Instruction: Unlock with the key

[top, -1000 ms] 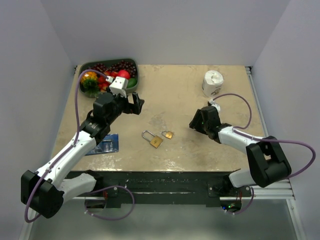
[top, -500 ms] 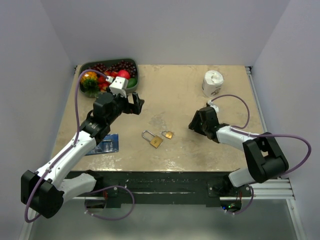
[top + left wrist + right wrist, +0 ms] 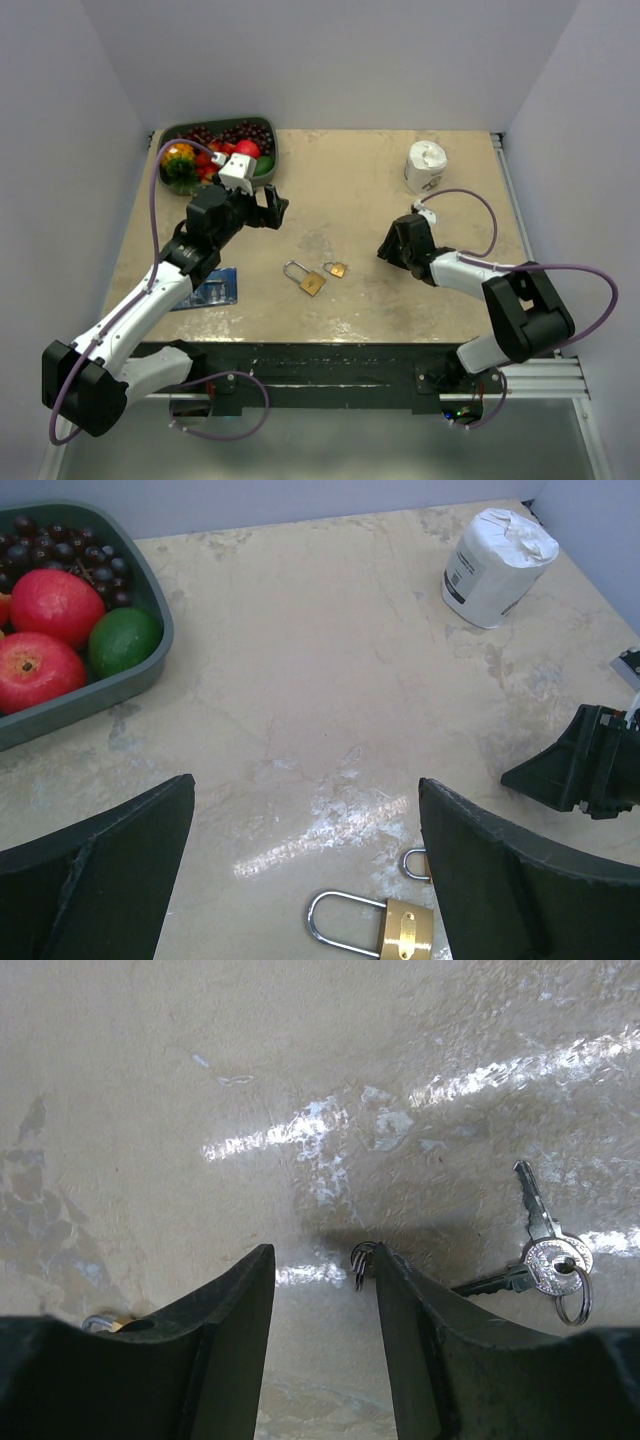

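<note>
Hovering Beside the Key

Holds the right gripper (image 3: 320, 1260) low over the mottled beige tabletop (image 3: 150, 1080), claw released, fingers apart with a small wire ring (image 3: 360, 1265) in the gap; grasps nothing. Finds the tiny silvery metal key (image 3: 540, 1252) flat on the table at 3 o'clock of that gripper in the wrist view, just beside the finger there, strung on a split ring with a second key. Places the larger brass padlock (image 3: 312, 285) and the smaller brass padlock (image 3: 337, 269) at 9 o'clock of the right gripper from above, near yet apart. Poises the left gripper (image 3: 272, 208) at 11 o'clock of the padlocks, claw released wide, empty. Shows a dark green fruit tray (image 3: 100, 692) at 11 o'clock of it.
</note>
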### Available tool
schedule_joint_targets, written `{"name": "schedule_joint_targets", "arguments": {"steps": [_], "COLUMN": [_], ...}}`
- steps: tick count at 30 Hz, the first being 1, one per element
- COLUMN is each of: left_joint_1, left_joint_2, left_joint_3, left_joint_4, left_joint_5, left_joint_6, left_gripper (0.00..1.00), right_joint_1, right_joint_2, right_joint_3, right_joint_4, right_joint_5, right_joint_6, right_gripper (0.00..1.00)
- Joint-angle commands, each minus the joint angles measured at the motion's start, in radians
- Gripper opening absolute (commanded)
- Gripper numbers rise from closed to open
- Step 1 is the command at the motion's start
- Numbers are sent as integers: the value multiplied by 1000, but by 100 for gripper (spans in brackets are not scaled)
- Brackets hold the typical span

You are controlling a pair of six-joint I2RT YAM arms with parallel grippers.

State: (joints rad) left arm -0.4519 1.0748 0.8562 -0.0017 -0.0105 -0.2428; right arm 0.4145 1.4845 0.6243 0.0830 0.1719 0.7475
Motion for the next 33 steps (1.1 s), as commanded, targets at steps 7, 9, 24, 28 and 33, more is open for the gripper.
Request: {"name": "schedule_joint_targets", "arguments": {"steps": [7,9,24,28,33], "left_joint_1": [5,5,5,5,5], "left_joint_2": [-18,-18,-29,-32,-35], "left_joint_3": [1,1,1,3,1], "left_joint_4": [37,37,37,37,37], "left_joint_5": [-17,-19,-23,-23,-28], "left_joint_6": [14,14,16,16,17], "left_gripper": [98,98,98,98,98], "right_joint_1": [36,43,81,87,96], "right_joint_2": [16,17,60,71,59], "right_joint_3": [25,28,51,71,98], "right_joint_4": [-61,-71,-80,-80,-117], "right_joint_5": [123,138,189,193,181], "right_joint_6": [-14,-20,-17,-20,-25], "right_gripper": [46,46,35,26,13]}}
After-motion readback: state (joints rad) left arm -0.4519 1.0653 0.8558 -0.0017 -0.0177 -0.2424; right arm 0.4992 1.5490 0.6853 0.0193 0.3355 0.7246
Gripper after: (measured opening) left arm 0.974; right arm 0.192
